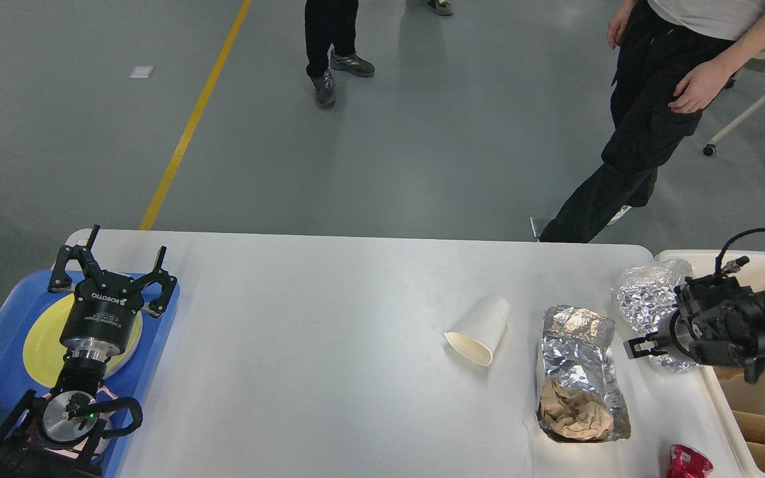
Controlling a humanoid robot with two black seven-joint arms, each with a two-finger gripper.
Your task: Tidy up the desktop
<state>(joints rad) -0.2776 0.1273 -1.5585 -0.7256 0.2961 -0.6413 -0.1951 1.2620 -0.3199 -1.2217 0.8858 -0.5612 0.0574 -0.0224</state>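
My left arm is reaching up from the lower left corner, its wrist pointing away from me, and the left end effector (114,264) is holding its fingers spread wide. My right arm is reaching in from the right edge, pointing steeply down; the right end effector (643,344) is showing too dark to read.
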